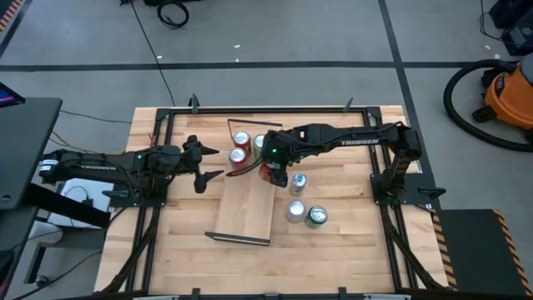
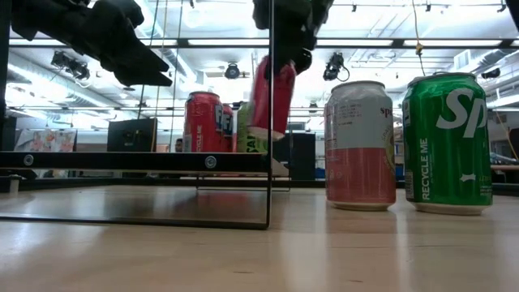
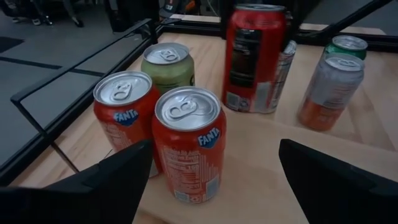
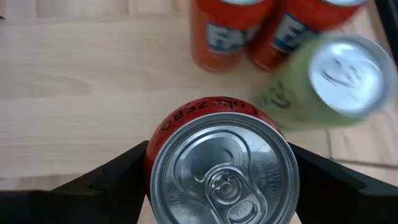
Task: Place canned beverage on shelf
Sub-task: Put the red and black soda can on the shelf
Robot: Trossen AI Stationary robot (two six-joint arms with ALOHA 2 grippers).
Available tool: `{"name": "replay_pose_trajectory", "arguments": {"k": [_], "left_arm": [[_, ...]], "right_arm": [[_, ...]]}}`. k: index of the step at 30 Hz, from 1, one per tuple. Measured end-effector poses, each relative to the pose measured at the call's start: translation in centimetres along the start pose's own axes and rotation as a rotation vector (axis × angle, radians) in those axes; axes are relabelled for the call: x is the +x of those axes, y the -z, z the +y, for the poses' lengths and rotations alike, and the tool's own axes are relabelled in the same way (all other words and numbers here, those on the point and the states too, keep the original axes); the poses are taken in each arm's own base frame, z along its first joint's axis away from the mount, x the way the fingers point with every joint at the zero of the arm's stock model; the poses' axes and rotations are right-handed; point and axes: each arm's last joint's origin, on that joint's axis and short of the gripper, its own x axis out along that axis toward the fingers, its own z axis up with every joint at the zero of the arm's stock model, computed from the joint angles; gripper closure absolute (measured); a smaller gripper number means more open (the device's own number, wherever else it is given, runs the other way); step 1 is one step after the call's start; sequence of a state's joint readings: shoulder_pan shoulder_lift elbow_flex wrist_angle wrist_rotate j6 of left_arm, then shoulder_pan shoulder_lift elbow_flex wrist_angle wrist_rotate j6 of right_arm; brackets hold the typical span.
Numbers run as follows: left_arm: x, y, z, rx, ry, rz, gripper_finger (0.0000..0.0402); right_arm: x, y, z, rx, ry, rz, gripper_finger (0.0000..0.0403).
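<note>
The shelf (image 1: 246, 208), a light-wood board with dark rod frames at its short ends, lies at the table's middle. My right gripper (image 1: 273, 173) is shut on a red cola can (image 4: 224, 168) over the board's far end. The low view shows this can (image 2: 272, 93) tilted and off the surface. My left gripper (image 1: 215, 162) is open and empty, just left of the board's far end, facing two orange Fanta cans (image 3: 186, 143) and a green can (image 3: 168, 65). My right gripper pinches the red can's side wall just below its rim (image 4: 155, 140) between its two fingers (image 4: 118, 177), one on each side. The fingers come from above, pointing down. The can is lifted clear and tilted, its bottom (image 2: 263, 134) hanging below the gripper.
The two Fanta cans (image 1: 240, 148) and the green can (image 1: 259, 142) stand at the shelf's far end. Three more cans stand to the shelf's right, among them a pink-white one (image 2: 360, 146) and a green Sprite can (image 2: 448, 142). The shelf's rod frame (image 2: 270, 162) stands close by.
</note>
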State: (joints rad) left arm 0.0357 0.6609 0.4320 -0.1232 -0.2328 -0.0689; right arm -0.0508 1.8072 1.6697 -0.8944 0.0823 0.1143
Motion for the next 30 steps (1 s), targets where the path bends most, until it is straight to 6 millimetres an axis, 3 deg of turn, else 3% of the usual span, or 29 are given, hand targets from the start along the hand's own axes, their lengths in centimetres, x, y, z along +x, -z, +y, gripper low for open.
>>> {"name": "replay_pose_trajectory", "arguments": {"k": [14, 30], "left_arm": [[0.0, 0.0, 0.0, 0.001, -0.003, 0.003, 0.0043], [0.0, 0.1, 0.0, 0.007, -0.003, 0.007, 0.0043]], "right_arm": [[3.9, -2.9, 0.7, -0.13, 0.031, 0.098, 0.0073], [3.7, -3.1, 0.3, -0.18, 0.075, 0.098, 0.0054]]}}
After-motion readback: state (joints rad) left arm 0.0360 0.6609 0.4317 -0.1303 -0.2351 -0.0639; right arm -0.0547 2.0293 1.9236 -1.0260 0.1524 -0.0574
